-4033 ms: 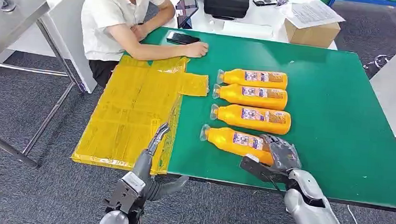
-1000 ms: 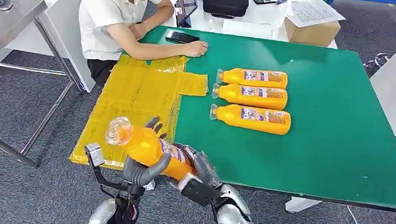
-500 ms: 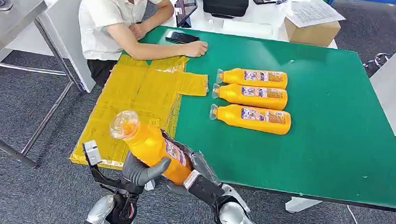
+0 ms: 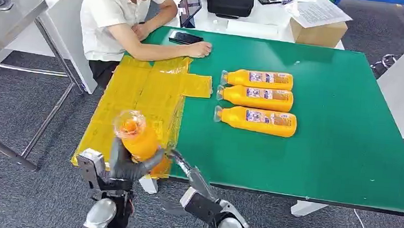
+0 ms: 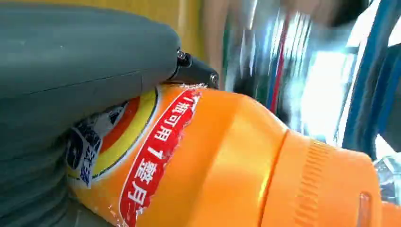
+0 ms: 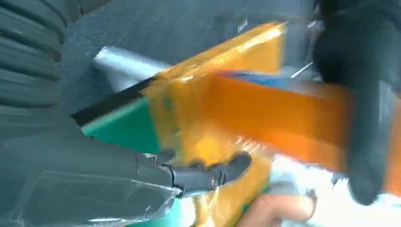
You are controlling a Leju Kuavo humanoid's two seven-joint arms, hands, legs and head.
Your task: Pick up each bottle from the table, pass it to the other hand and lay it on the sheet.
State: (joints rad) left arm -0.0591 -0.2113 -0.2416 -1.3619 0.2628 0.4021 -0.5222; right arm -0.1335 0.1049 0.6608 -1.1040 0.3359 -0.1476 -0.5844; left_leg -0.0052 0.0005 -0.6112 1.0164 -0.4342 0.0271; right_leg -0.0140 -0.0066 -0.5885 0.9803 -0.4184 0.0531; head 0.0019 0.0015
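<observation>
The left hand (image 4: 126, 165) held one orange bottle (image 4: 138, 140) with its dark fingers wrapped around the lower part of the body, and the clear cap end pointed up and toward the camera. In the head view the bottle hung above the near corner of the yellow sheet (image 4: 136, 101), which covered the left part of the green counter (image 4: 322, 128) and reached over its edge. The left wrist view showed the thick grey thumb (image 5: 85, 56) pressed flat on the label of the bottle (image 5: 227, 156), so the grip looked firm. The right hand (image 4: 187, 172) stood just beside the bottle with its fingers spread and holding nothing; whether a fingertip touched the bottle I could not tell, because the right wrist view was blurred. Three more bottles (image 4: 257, 99) lay side by side on the counter, well apart from the sheet, their caps turned toward it. A person (image 4: 120, 20) sat at the far corner with one arm resting on the counter. I judged the bottle to be full and therefore rather heavy, with a stiff plastic wall and a smooth, glossy label that could slip under a light grip. The best place to take it seemed the wide middle of the body, around the label, and not the narrow neck or the cap, because there the weight would tip it.
</observation>
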